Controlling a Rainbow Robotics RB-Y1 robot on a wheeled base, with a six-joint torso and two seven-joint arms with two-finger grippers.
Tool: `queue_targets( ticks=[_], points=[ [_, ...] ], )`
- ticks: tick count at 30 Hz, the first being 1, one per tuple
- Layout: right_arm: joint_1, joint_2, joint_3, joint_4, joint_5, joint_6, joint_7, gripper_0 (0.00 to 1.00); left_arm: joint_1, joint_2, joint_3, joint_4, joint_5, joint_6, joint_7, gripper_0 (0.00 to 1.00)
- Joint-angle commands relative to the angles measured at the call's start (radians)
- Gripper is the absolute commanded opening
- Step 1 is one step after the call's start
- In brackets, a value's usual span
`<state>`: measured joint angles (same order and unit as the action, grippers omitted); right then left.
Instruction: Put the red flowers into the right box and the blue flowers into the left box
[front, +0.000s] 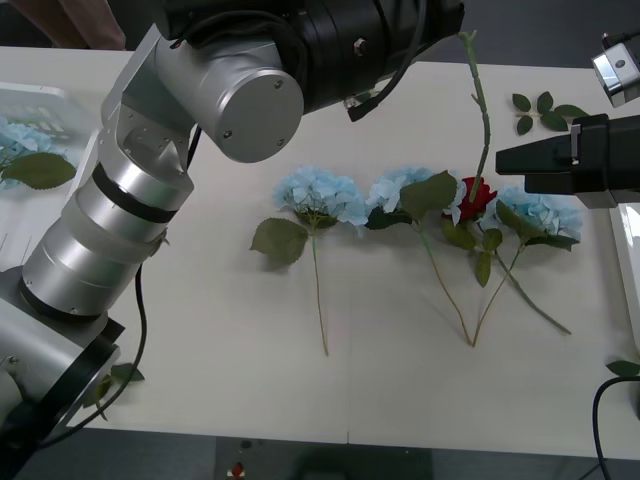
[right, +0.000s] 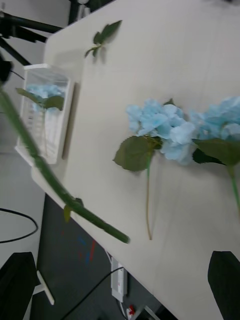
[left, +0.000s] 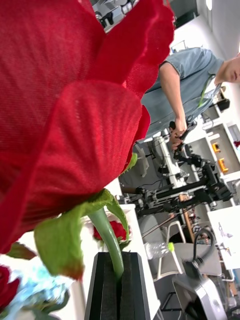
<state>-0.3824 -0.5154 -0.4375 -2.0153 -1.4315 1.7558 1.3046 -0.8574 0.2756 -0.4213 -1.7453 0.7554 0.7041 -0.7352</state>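
The left gripper (left: 118, 265) is clamped on a red flower (left: 75, 100) by its stem, raised well right of the left box (front: 40, 95), which already holds one blue flower (front: 18, 135). Three blue flowers (front: 320, 195) are left on the table (front: 400, 390) right of that box. The right gripper (front: 500, 160) hangs beyond them, fingers apart and empty.

Even, soft indoor light; close rose head (left: 70, 100) blurred, faint shadows.

Front camera looks down on the table (front: 230, 390); the right wrist camera shares it.
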Motion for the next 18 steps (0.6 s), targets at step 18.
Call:
queue_targets(
  ticks=[18],
  points=[
    [-0.147,-0.009,-0.004,0.151,-0.193,-0.107,0.216,1.0,-0.058,-0.073,0.009,0.023,-0.034,-0.048,0.056,0.0]
  ],
)
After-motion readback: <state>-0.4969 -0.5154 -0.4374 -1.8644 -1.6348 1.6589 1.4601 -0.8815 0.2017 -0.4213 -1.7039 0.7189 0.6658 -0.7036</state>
